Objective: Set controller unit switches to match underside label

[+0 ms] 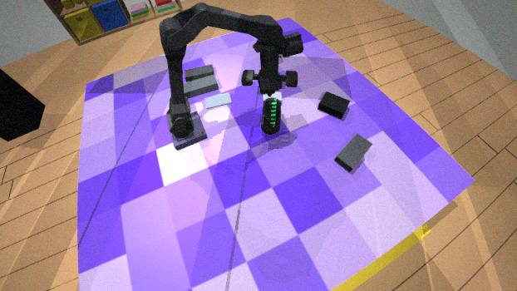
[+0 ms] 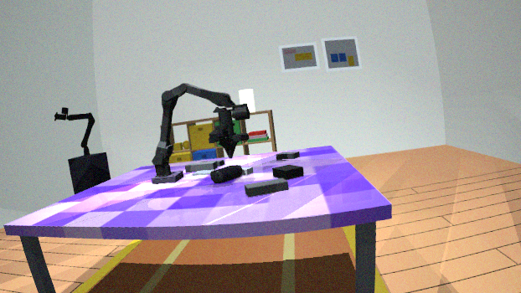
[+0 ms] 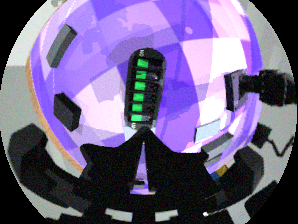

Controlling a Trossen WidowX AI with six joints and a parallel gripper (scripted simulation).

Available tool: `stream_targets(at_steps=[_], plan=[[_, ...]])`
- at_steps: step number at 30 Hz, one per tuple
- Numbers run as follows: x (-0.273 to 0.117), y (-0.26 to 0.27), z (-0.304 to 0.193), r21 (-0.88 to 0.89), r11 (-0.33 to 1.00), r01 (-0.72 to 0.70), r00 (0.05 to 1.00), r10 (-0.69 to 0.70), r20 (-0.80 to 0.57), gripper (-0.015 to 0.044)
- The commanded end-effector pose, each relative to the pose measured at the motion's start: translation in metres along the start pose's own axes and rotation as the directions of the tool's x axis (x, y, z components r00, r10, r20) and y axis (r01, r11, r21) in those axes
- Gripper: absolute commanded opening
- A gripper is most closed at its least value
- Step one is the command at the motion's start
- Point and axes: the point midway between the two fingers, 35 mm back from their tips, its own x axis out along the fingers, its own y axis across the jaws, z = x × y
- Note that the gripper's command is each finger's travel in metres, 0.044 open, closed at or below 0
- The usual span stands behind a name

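Note:
The dark controller unit (image 1: 266, 121) (image 2: 226, 174) (image 3: 145, 55) lies on the bench with its switch face up and its underside label hidden. In the wrist view, six rocker switches run in a row along it, each with a green part on the left. The green of the second switch from the far end (image 3: 141, 75) looks darker and differently lit than the others; the exact tilt of each rocker is hard to tell. My gripper (image 1: 270, 94) (image 2: 230, 156) (image 3: 144, 128) is shut and empty, above the near end of the unit and not touching it.
A black box (image 1: 333, 105) (image 2: 288, 172) (image 3: 67, 111) and a grey block (image 1: 353, 153) (image 2: 266, 187) (image 3: 62, 46) lie to one side. A pale plate (image 1: 218, 101) (image 3: 207, 130) and grey modules (image 1: 201, 86) lie nearer the arm's base. A small whitish block (image 2: 248, 171) sits close behind the unit.

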Motion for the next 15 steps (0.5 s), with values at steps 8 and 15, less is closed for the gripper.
stream_targets(at_steps=[8, 15], plan=[[-0.006, 0.009, 0.048, 0.004, 1.0, 0.001, 1.0, -0.001, 0.004, 0.0], [-0.006, 0.009, 0.048, 0.004, 1.0, 0.001, 1.0, -0.001, 0.004, 0.0]])
